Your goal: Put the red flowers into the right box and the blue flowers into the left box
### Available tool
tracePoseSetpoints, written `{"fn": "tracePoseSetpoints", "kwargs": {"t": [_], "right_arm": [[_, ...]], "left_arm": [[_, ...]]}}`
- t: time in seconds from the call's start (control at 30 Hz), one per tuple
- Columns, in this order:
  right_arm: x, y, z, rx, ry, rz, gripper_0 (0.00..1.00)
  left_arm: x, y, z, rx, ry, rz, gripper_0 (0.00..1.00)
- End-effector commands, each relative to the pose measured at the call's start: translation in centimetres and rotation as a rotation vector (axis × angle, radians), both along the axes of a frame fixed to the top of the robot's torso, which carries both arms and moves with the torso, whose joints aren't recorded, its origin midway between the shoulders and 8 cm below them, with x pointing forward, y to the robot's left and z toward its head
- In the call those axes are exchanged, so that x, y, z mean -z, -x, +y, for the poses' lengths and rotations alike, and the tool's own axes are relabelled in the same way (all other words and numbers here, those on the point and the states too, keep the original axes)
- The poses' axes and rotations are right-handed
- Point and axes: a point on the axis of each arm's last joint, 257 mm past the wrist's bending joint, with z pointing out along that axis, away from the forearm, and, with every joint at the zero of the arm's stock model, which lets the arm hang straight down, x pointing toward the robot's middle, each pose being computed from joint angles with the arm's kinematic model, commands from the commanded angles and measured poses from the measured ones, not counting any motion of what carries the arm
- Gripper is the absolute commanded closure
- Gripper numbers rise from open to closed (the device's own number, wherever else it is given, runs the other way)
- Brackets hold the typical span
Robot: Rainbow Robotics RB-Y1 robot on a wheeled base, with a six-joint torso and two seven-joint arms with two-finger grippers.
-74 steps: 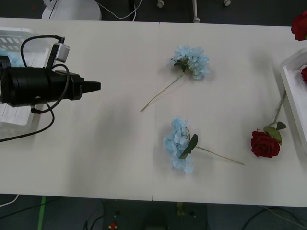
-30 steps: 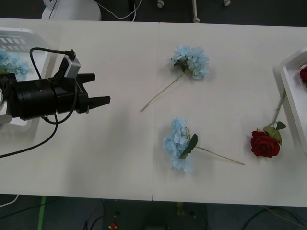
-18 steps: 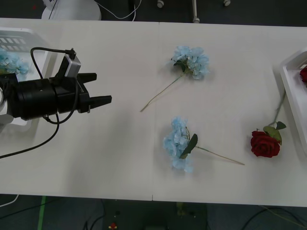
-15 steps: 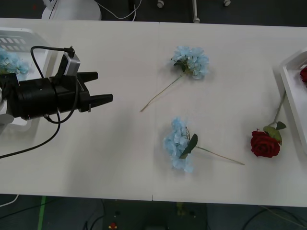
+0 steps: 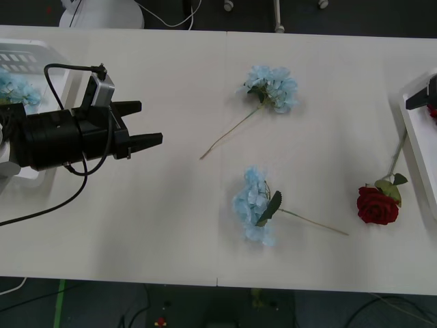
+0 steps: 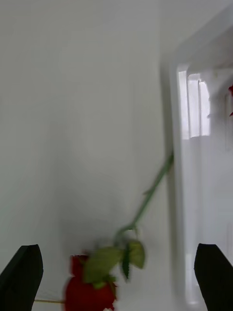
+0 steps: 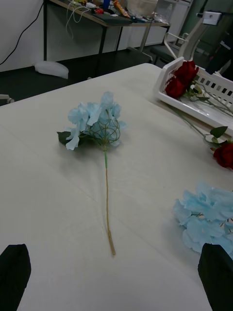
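My left gripper (image 5: 151,123) hovers open and empty over the table's left part, just right of the left box (image 5: 27,49), which holds a blue flower (image 5: 15,87). Two more blue flowers lie mid-table, one farther back (image 5: 273,87) (image 7: 97,121) and one nearer (image 5: 255,205) (image 7: 208,214). A red flower (image 5: 377,205) (image 6: 90,291) lies on the table, its stem reaching the right box (image 5: 414,130) (image 6: 174,146). More red flowers (image 7: 182,80) lie in that box. My right gripper (image 6: 116,252) is open above the stem, one finger (image 5: 420,100) over the box rim.
The table's front edge runs close to the nearer blue flower. Behind the table are chair bases and cables on the floor. A black cable (image 5: 61,68) loops over my left wrist. Open tabletop lies between the left gripper and the flowers.
My left gripper has moved right, away from the left box, and its fingers now show spread apart. A finger of my right gripper has come into view over the right box.
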Motion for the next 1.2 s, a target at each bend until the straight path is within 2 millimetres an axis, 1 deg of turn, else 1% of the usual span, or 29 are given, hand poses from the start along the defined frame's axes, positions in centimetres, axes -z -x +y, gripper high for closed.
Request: {"fn": "tracePoseSetpoints", "kwargs": {"t": [0.03, 0.1, 0.13, 0.2, 0.23, 0.3, 0.33, 0.4, 0.43, 0.5, 0.57, 0.67, 0.8, 0.87, 0.93, 1.0, 1.03, 1.1, 1.2], "right_arm": [[-3.8, -0.4, 4.0, 0.254, -0.262, -0.006, 0.1], [-3.7, 0.3, 5.2, 0.499, -0.439, 0.061, 0.1], [-3.6, 0.5, 5.3, 0.566, -0.481, 0.083, 0.1], [-3.3, 1.0, 6.1, 0.809, -0.65, 0.157, 0.1], [-3.3, 1.0, 6.6, 0.862, -0.692, 0.175, 0.1], [-2.9, 1.3, 7.7, 1.047, -0.825, 0.248, 0.1], [-2.7, 1.4, 7.9, 1.092, -0.851, 0.265, 0.1], [-1.3, 1.6, 8.4, 1.261, -0.922, 0.318, 0.1], [-1.0, 1.6, 8.4, 1.3, -0.937, 0.324, 0.1], [0.6, 1.4, 8.4, 1.446, -0.989, 0.35, 0.09], [1.6, 1.0, 8.7, 1.524, -1.03, 0.368, 0.07], [3.0, 0.5, 8.3, 1.639, -1.085, 0.394, 0.02], [3.3, -1.2, 8.0, 1.765, -1.223, 0.4, 0.0], [3.1, -1.3, 8.0, 1.801, -1.251, 0.407, 0.0], [3.1, -1.2, 7.4, 1.843, -1.259, 0.399, 0.0], [3.2, -0.6, 6.1, 1.899, -1.239, 0.365, 0.0], [3.2, -0.4, 5.8, 1.913, -1.233, 0.361, 0.0], [3.4, 0.8, 4.5, 1.952, -1.2, 0.34, 0.0], [4.0, 2.0, 3.5, 1.976, -1.183, 0.317, 0.0]], "left_arm": [[-0.2, 1.4, -1.5, 0.032, 0.038, 0.013, 0.0], [-0.3, 1.4, -1.4, 0.032, 0.041, 0.015, 0.0], [-0.3, 1.4, -1.5, 0.033, 0.041, 0.014, 0.0], [-0.2, 1.4, -1.4, 0.032, 0.042, 0.016, 0.0], [-0.2, 1.4, -1.4, 0.032, 0.042, 0.016, 0.0], [-0.2, 1.4, -1.4, 0.032, 0.042, 0.016, 0.0], [-0.2, 1.4, -1.5, 0.032, 0.044, 0.017, 0.0], [-0.3, 1.4, -1.5, 0.033, 0.044, 0.016, 0.0], [-0.2, 1.5, -1.5, 0.032, 0.044, 0.017, 0.0], [-0.1, 1.5, -1.4, 0.031, 0.048, 0.02, 0.0], [0.0, 1.6, -1.3, 0.03, 0.045, 0.02, 0.0], [0.0, 1.6, -1.3, 0.03, 0.046, 0.022, 0.0], [0.1, 1.6, -1.3, 0.029, 0.046, 0.023, 0.0], [0.2, 1.6, -1.3, 0.028, 0.048, 0.026, 0.0], [0.3, 1.7, -1.4, 0.028, 0.051, 0.027, 0.0], [0.3, 1.6, -1.4, 0.025, 0.054, 0.027, 0.0], [0.2, 1.6, -1.4, 0.026, 0.056, 0.028, 0.0], [0.2, 1.6, -1.5, 0.026, 0.057, 0.028, 0.0], [0.2, 1.6, -1.5, 0.026, 0.059, 0.028, 0.0]]}}
